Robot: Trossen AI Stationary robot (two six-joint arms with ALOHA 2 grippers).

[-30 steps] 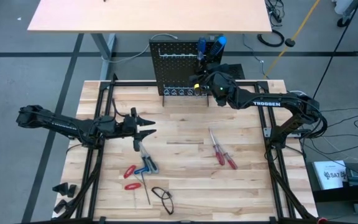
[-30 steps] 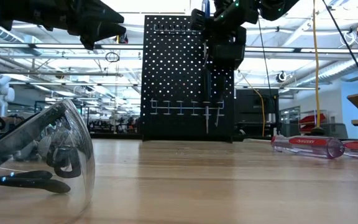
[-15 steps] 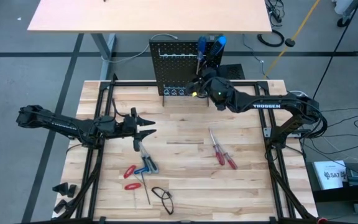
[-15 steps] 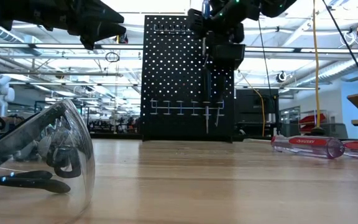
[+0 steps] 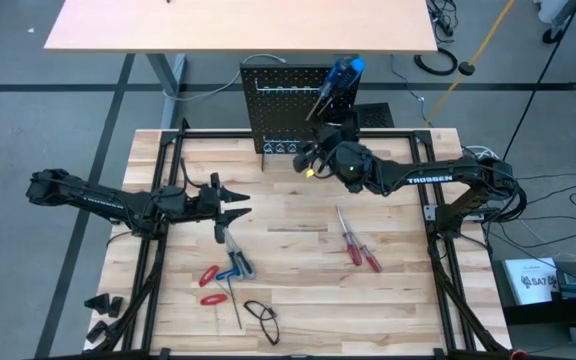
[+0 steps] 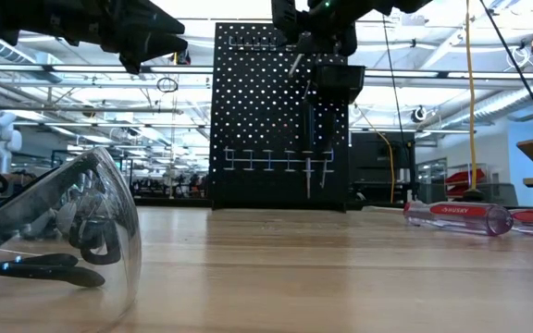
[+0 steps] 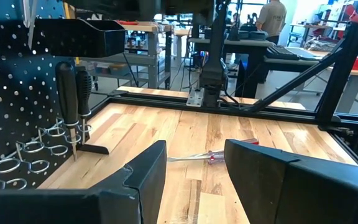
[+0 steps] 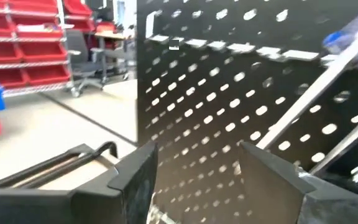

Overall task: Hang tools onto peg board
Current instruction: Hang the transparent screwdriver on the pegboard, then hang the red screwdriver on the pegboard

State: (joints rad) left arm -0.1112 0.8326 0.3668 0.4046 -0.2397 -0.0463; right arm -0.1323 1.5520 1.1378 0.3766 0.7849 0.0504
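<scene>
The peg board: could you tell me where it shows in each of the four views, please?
High view: peg board at the table's far edge, centre, just beyond the right gripper.
Low view: upright black panel in the middle, behind the tabletop.
Left wrist view: at the picture's left edge, with two black-handled screwdrivers hanging in its rings.
Right wrist view: fills most of the frame, close up.
Shared landmark: its grid of holes.

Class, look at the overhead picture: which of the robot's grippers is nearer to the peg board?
The right. The right gripper hovers just in front of the peg board, near its lower edge. The left gripper waits over the table's left-middle, well away from the board, above the loose tools.
</scene>
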